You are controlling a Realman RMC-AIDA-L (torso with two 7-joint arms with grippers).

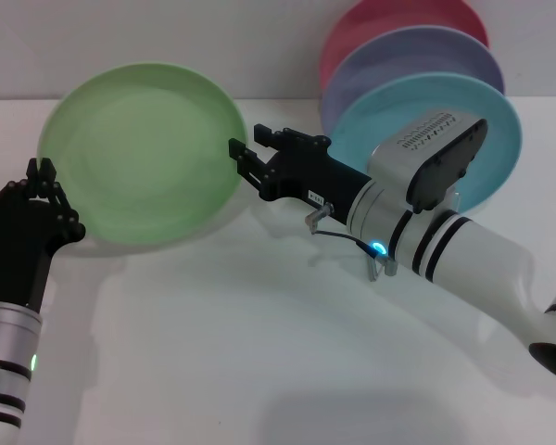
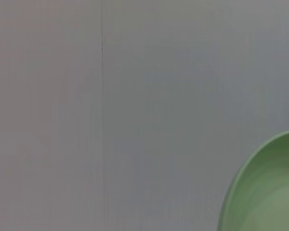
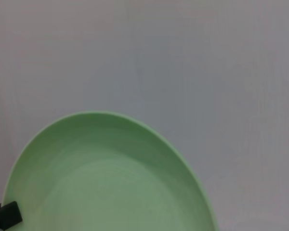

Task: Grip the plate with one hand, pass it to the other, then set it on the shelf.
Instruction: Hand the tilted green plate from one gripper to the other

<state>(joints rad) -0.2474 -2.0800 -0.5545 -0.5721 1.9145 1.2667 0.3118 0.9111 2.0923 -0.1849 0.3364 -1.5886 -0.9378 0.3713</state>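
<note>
The plate [image 1: 144, 153] is light green, plain, with no pattern. Three other plates stand behind: a turquoise plate [image 1: 500, 139], a lavender plate [image 1: 417, 56] and a dark pink plate [image 1: 398, 19]. The left gripper [image 1: 43, 171] and the right gripper [image 1: 246, 159] are black. Both arms are white with black rings. The table [image 1: 222, 352] is white.

Bright, even light falls from above on the white table [image 1: 259, 371], and soft grey shadows lie beneath the plate [image 1: 144, 153] and under the right arm [image 1: 463, 250]. Both wrist views look hazy and low in contrast, the plate's rim there soft-edged and perhaps slightly out of focus, against a flat grey wall [image 2: 135, 96]. A small blue light glows on the right arm, a green one on the left arm [image 1: 9, 334].
</note>
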